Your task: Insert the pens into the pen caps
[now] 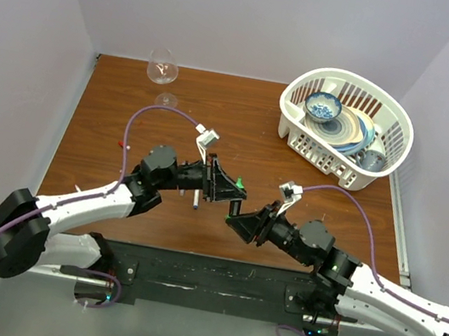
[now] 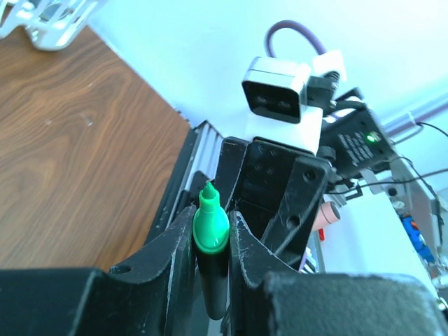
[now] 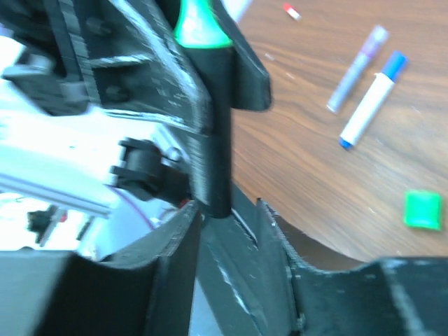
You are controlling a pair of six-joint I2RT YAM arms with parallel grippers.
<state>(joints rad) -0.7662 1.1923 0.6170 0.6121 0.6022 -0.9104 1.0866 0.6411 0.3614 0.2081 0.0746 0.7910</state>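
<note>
Judging by the right wrist view, about one pen in three done — white pen [image 3: 369,105] lying on the tabletop [image 3: 301,161] at 2 o'clock, apparently with the blue cap [image 3: 395,63] seated on its far end. Just beside it, toward 1 o'clock, the purple-grey pen [image 3: 355,70], no cap surely made out on it; too blurred to say more. Red cap [image 3: 290,10] loose and apart from both, up near 12 o'clock at the frame edge. Green cap [image 3: 423,209] loose too, alone at 4 o'clock.

Held off the tabletop, near its centre in the top view: black marker [image 2: 212,269], green tip bare, pinched in the left end effector [image 2: 211,231], fingers clamped shut on the barrel. Right end effector [image 3: 227,227] facing it from 5 o'clock of the left one, fingers spread, the marker's tail end hanging just at the gap between them, nothing clamped as far as can be seen.

Left to do, by this reading: green cap onto the marker, red cap probably onto the purple-grey pen.

Counting up: three pens — one white, one purple-grey, one black with green tip. Three caps: blue, red, green; one apparently fitted, two loose. Away from the work, one white basket [image 1: 353,76] at 1 o'clock with dishes inside, one wine glass [image 1: 162,67] at 11 o'clock.
</note>
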